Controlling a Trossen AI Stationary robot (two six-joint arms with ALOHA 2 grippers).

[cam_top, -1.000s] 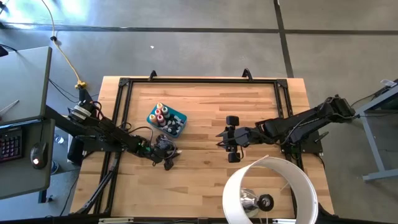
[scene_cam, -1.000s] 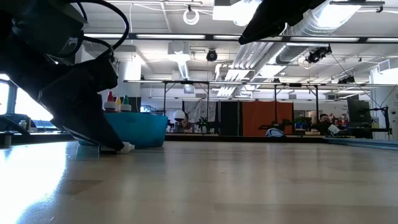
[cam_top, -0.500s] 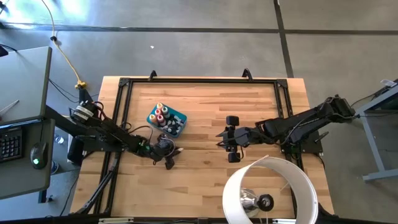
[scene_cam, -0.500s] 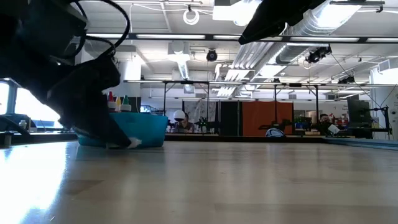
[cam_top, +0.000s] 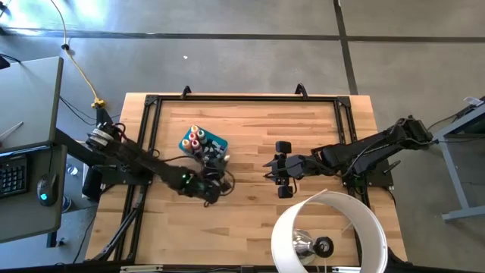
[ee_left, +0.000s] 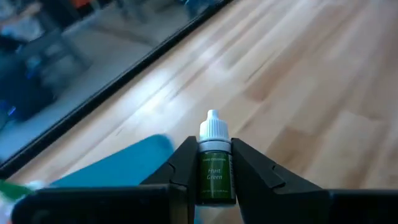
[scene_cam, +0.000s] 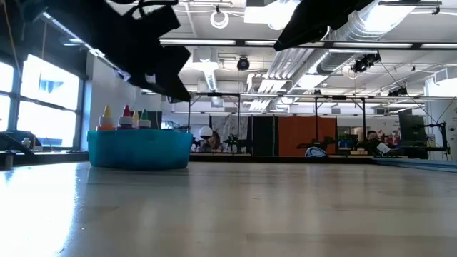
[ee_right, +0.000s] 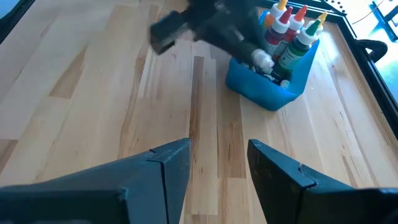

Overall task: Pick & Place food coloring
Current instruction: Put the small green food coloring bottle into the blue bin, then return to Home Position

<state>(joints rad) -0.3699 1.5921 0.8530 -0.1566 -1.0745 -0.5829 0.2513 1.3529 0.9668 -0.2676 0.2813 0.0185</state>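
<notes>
Bottles (scene_cam: 126, 118) stand in bin (cam_top: 214, 142), left of table (cam_top: 250, 220) ctr.

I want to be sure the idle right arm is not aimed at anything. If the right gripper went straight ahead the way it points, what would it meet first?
Bare table at first. Farther along, the right gripper points roughly toward the left gripper and, just beyond it, the teal bin of food coloring bottles; depth is unclear.

Open wooden table (cam_top: 250, 220) between both arms, blue bin (cam_top: 215, 142) of upright bottles (ee_right: 287, 26) blocking the left part
</notes>
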